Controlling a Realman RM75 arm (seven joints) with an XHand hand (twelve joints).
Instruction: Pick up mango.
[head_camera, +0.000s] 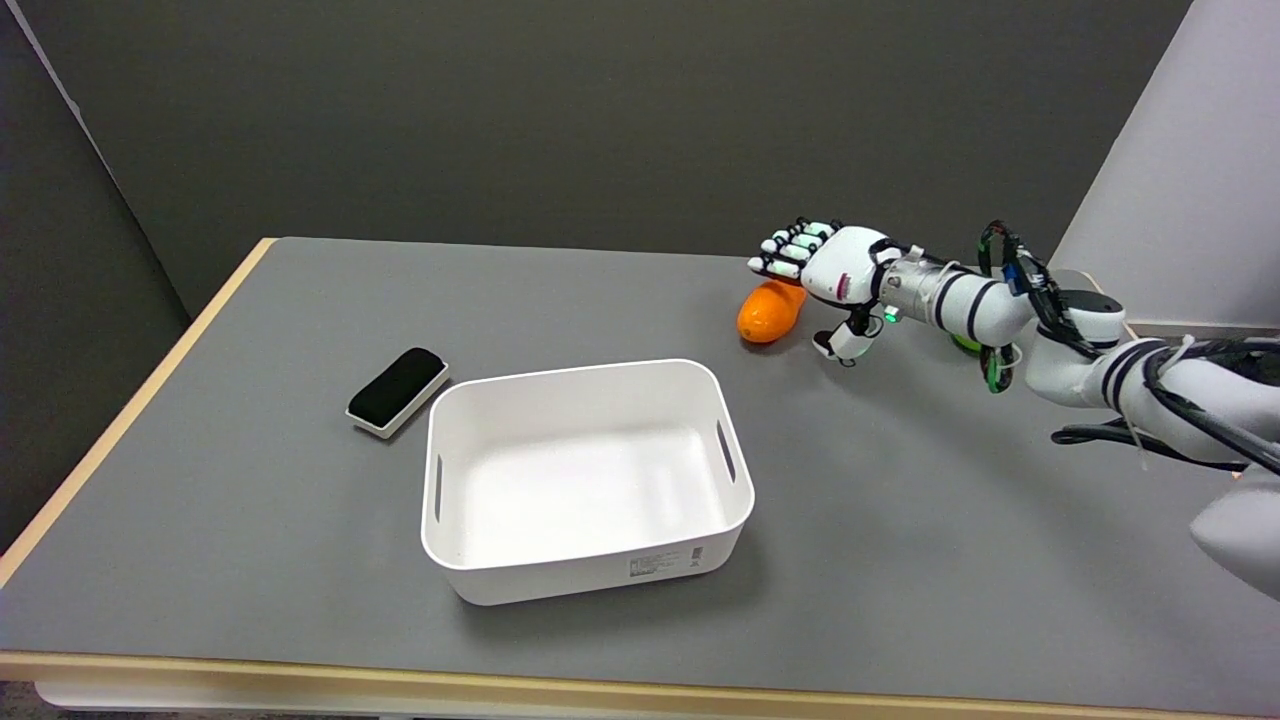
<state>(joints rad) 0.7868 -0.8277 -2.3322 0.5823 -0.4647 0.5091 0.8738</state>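
An orange mango (768, 311) lies on the grey table (300, 330) at the far right, beyond the white bin. My right hand (822, 270) hovers just above and to the right of it, palm down. The fingers (795, 245) stretch out over the mango's far end, and the thumb hangs down to the mango's right. The hand holds nothing and the mango rests on the table.
A white rectangular bin (585, 475) with nothing in it stands in the middle of the table. A black-topped eraser (397, 390) lies to its left. A small green object (966, 344) shows partly behind my forearm.
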